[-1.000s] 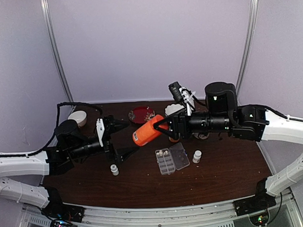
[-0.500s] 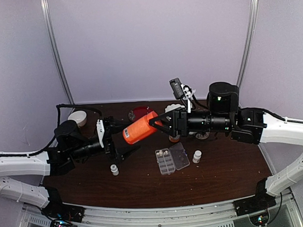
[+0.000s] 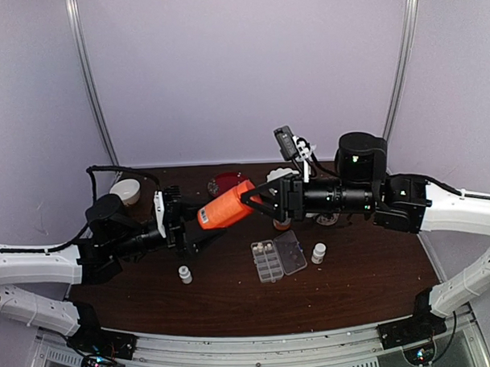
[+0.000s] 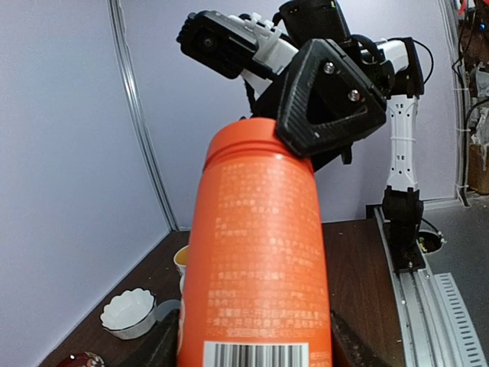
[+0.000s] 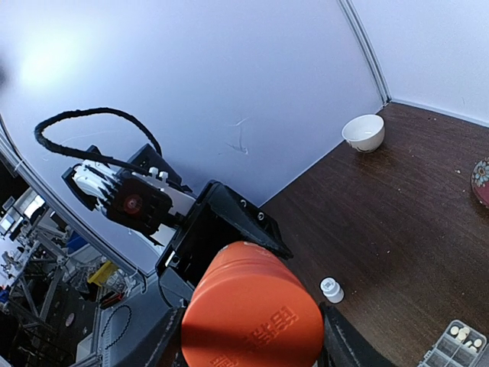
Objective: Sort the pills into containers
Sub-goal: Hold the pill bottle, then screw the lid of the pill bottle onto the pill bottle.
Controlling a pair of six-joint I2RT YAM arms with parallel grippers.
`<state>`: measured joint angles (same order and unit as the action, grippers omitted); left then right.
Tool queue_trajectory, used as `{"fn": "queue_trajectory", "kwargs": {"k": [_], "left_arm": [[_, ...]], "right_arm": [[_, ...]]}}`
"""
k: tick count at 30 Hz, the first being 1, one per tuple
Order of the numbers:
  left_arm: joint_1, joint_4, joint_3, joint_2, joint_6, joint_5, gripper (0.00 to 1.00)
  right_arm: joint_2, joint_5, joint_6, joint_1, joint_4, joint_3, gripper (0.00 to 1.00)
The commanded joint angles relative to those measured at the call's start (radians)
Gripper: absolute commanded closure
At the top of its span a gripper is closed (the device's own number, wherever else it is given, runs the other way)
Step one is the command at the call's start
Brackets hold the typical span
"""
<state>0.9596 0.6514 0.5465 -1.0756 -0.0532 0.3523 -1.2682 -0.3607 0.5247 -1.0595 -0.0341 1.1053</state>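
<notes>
Pill box (image 3: 280,259): on surface (image 3: 233,301), lid open, pills (image 5: 457,331) in cells (image 3: 265,262).
Left pincer (image 3: 190,226): jaws flank end of orange bottle (image 3: 226,210); pressing or not, cannot tell.
Right pincer (image 3: 252,206): clamped on bottle's other end, above surface.

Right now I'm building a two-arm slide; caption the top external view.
Right gripper holds the orange bottle aloft, its other end within the left gripper, pill box open nearby.

Bright orange bottle (image 4: 256,252) with faint pale print and a white barcode strip, dark brown wood-grain surface (image 3: 233,301), white bowl (image 3: 126,190), dark red dish (image 3: 227,182), clear pill box (image 3: 268,262) with whitish pills (image 5: 458,332), small white bottles (image 3: 184,274), pale lilac walls (image 3: 241,71)
</notes>
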Motion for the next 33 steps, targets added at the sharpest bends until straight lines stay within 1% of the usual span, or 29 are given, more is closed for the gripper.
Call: {"fn": "queue_trajectory", "kwargs": {"k": [1, 2, 4, 9, 12, 14, 15, 17, 20, 23, 24, 26, 27, 31, 32, 33], "left_arm": [[0.007, 0.079, 0.026, -0.019, 0.066, 0.04, 0.51], [0.006, 0.087, 0.024, -0.022, 0.091, 0.044, 0.57], [0.006, 0.103, 0.02, -0.025, 0.114, 0.05, 0.63], [0.006, 0.116, 0.033, -0.038, 0.182, 0.092, 0.68], [0.006, 0.115, 0.048, -0.048, 0.212, 0.161, 0.7], [0.007, 0.116, 0.053, -0.055, 0.227, 0.194, 0.72], [0.006, 0.119, 0.052, -0.057, 0.232, 0.209, 0.73], [0.006, 0.136, 0.048, -0.06, 0.251, 0.231, 0.75], [0.006, 0.149, 0.047, -0.07, 0.271, 0.259, 0.77], [0.006, 0.146, 0.054, -0.08, 0.284, 0.269, 0.8], [0.006, 0.14, 0.056, -0.084, 0.286, 0.267, 0.81], [0.007, 0.12, 0.062, -0.084, 0.285, 0.264, 0.83], [0.007, 0.111, 0.065, -0.084, 0.286, 0.266, 0.84], [0.005, 0.093, 0.066, -0.086, 0.284, 0.272, 0.85], [0.005, 0.092, 0.063, -0.086, 0.282, 0.272, 0.86], [0.005, 0.09, 0.063, -0.086, 0.278, 0.271, 0.86]], "right_arm": [[0.025, -0.019, -0.042, 0.004, -0.011, 0.0, 0.73], [0.024, -0.029, -0.05, 0.004, -0.007, 0.002, 0.73], [0.022, -0.055, -0.072, 0.004, -0.007, 0.004, 0.73], [0.029, -0.151, -0.172, 0.004, -0.036, -0.009, 0.73], [0.037, -0.213, -0.308, 0.002, -0.049, -0.022, 0.75], [0.043, -0.272, -0.434, 0.002, -0.051, -0.033, 0.76], [0.045, -0.305, -0.494, 0.001, -0.054, -0.042, 0.74], [0.047, -0.359, -0.68, 0.001, -0.048, -0.057, 0.72], [0.032, -0.427, -0.968, 0.001, 0.058, -0.044, 0.72], [0.003, -0.436, -1.21, 0.002, 0.178, 0.015, 0.74], [-0.007, -0.436, -1.314, 0.003, 0.224, 0.035, 0.75], [-0.018, -0.452, -1.56, 0.003, 0.333, 0.071, 0.82], [-0.021, -0.448, -1.648, 0.003, 0.363, 0.078, 0.83], [-0.029, -0.382, -1.774, 0.003, 0.389, 0.105, 0.84], [-0.033, -0.366, -1.795, 0.003, 0.406, 0.114, 0.82], [-0.035, -0.35, -1.804, 0.003, 0.418, 0.119, 0.76]]}}
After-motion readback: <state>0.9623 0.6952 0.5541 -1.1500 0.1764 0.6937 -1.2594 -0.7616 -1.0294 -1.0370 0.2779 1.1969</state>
